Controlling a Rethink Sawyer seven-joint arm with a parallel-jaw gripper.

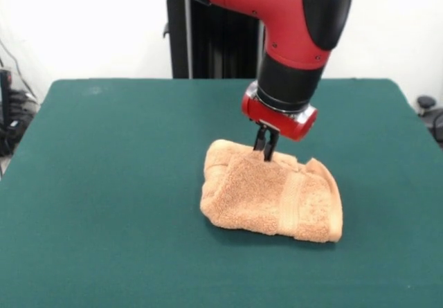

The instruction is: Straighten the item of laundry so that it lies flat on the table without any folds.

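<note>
Front camera across the table [104, 183], facing the robot pedestal [214, 38], moderately close, angled downward

I see my arm [294, 38] coming down from above, its fingers [266, 145] drawn close together and pinching the far upper edge of the towel [270, 194]. The towel lies bunched and folded over on the green worktop [104, 183], most of it spread in front of and below the fingers, its woven band running down the right part.

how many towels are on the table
1: a single orange-tan towel lies bunched and folded near the middle of the green table, with the gripper down at its far edge. Nothing suggests another is hidden underneath.
</note>
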